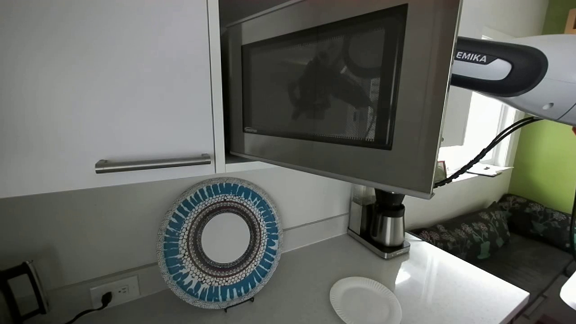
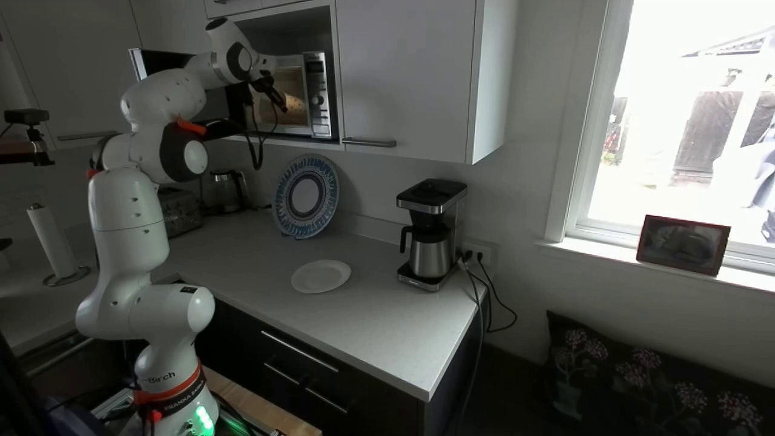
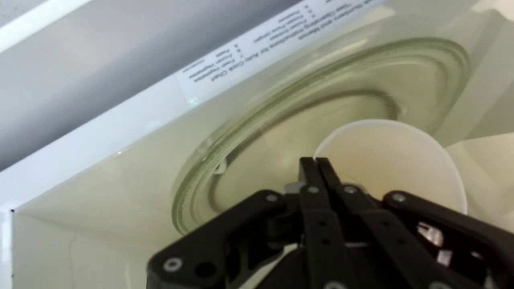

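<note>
End effector (image 3: 315,159), lower centre of the wrist view: jaws together at the left rim of a white bowl (image 3: 389,158); I cannot tell whether the rim is pinched. Bowl located right of centre, seen over the glass turntable (image 3: 273,150) inside the open microwave (image 2: 319,91), upper left in an exterior view. Paper plate (image 1: 366,299) on the tabletop (image 1: 297,279), near the drip coffee maker (image 2: 431,254).

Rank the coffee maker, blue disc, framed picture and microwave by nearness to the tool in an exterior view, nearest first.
1. Microwave: the tool is at its open front.
2. Blue disc: on the counter, below the microwave.
3. Coffee maker: on the counter, right of the disc in view.
4. Framed picture: on the windowsill, far right.
</note>
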`<state>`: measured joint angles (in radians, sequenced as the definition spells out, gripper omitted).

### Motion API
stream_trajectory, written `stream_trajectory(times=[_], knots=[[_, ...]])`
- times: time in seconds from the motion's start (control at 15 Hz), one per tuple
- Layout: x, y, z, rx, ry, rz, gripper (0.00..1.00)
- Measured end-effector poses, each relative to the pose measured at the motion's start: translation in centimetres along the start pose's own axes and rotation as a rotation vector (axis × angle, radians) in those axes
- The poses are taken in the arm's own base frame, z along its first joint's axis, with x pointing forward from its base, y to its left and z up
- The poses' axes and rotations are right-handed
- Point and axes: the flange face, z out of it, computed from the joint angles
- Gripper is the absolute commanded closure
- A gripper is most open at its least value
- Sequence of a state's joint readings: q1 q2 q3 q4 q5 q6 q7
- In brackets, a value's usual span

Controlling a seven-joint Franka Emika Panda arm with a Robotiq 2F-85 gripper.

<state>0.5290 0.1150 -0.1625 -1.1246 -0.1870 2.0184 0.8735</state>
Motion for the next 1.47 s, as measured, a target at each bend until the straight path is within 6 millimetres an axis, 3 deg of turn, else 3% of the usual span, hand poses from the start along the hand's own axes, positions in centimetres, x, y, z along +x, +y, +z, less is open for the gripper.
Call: stream_trajectory(times=[0.67, 1.2, 1.47], knots=[[0.3, -0.8, -3.9, 0.136, -0.152, 0.43, 0.97], [0.3, -0.9, -4.5, 0.161, -0.2, 0.489, 0.99], [1.7, -0.5, -6.7, 0.223, -0.234, 0.613, 0.99]])
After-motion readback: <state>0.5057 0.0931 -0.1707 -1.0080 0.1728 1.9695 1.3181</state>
